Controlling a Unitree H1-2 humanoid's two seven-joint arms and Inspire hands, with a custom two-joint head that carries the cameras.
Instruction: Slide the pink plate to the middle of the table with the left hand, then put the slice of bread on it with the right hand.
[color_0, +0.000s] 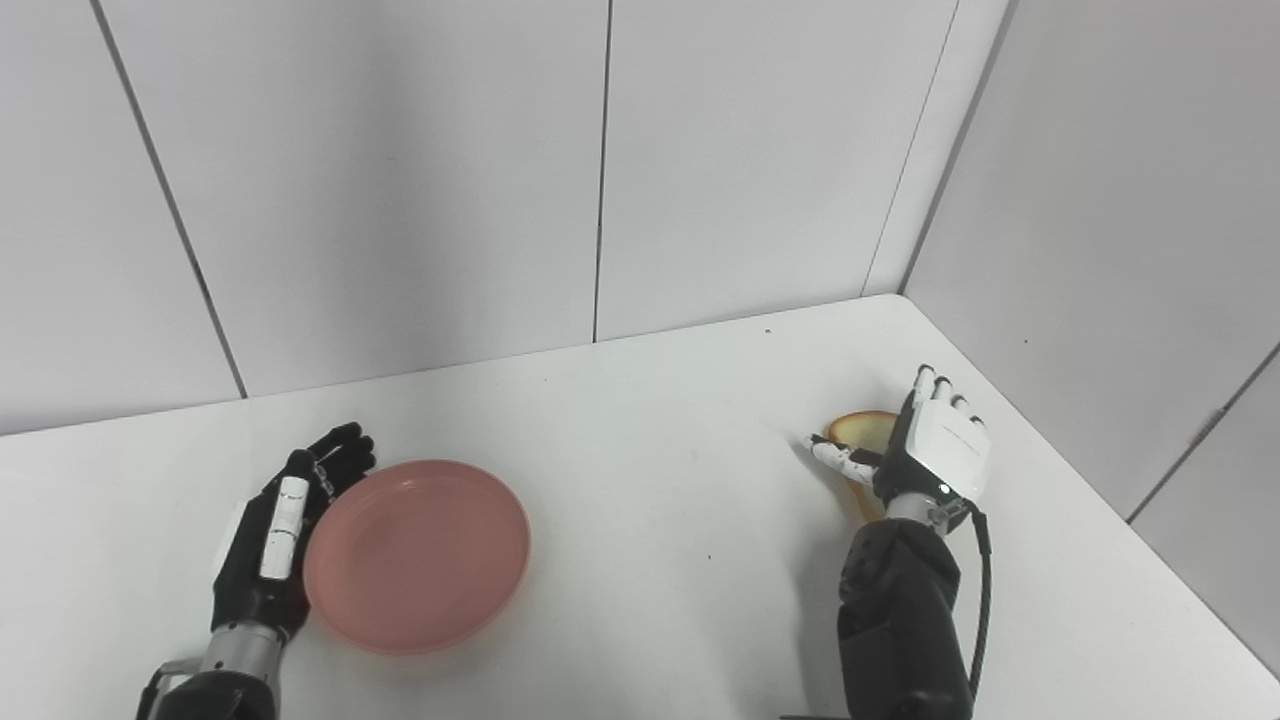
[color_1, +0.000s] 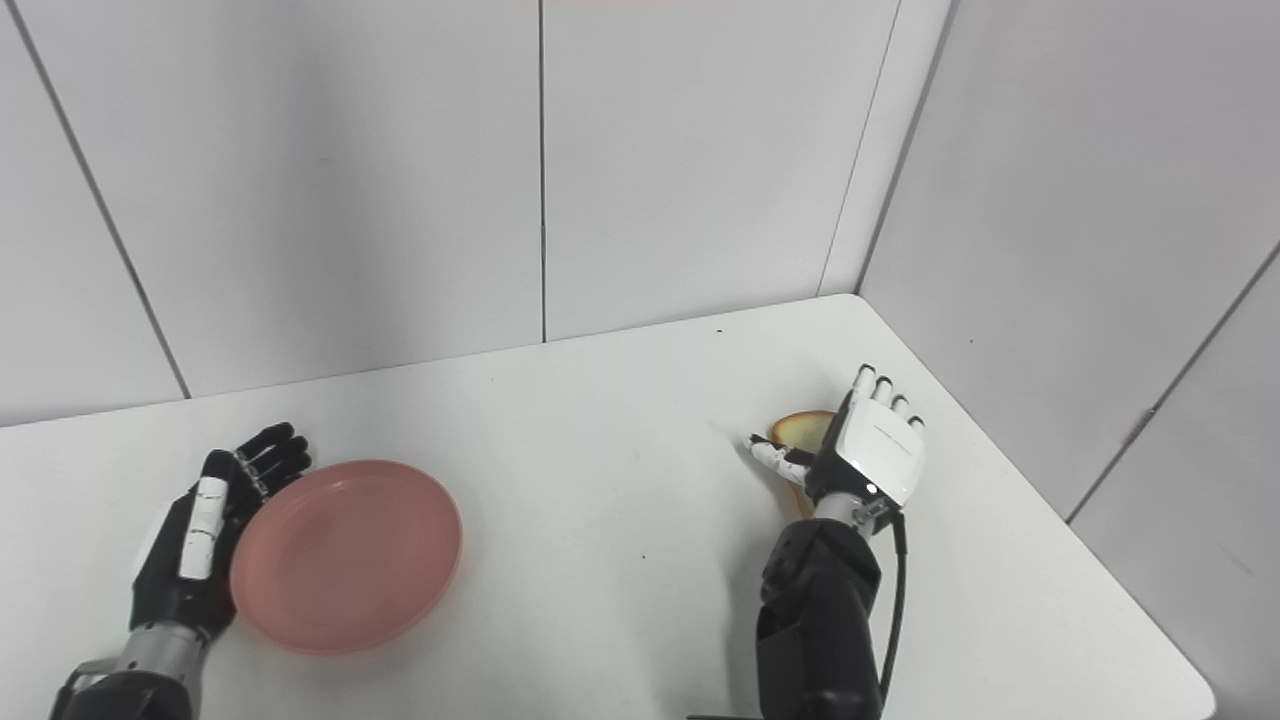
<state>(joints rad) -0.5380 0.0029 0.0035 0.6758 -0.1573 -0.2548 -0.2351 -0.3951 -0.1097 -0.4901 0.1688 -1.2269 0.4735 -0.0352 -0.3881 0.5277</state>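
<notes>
Left eye view: left hand (color_0: 285, 520) sits partly open, fingers bent at the knuckles, edge against the pink plate (color_0: 418, 555) rim at 9 o'clock. Plate is still left of centre, so the slide is the step in hand. Advice: push low toward 3 o'clock, keep contact on the rim so it doesn't spin. Table (color_0: 660, 470) ahead is bare.

Right eye view: right hand (color_1: 865, 455) is open, holding nothing, over the bread slice (color_1: 800, 428). Bread is near the table's right edge at 3 o'clock, with little margin there.
</notes>
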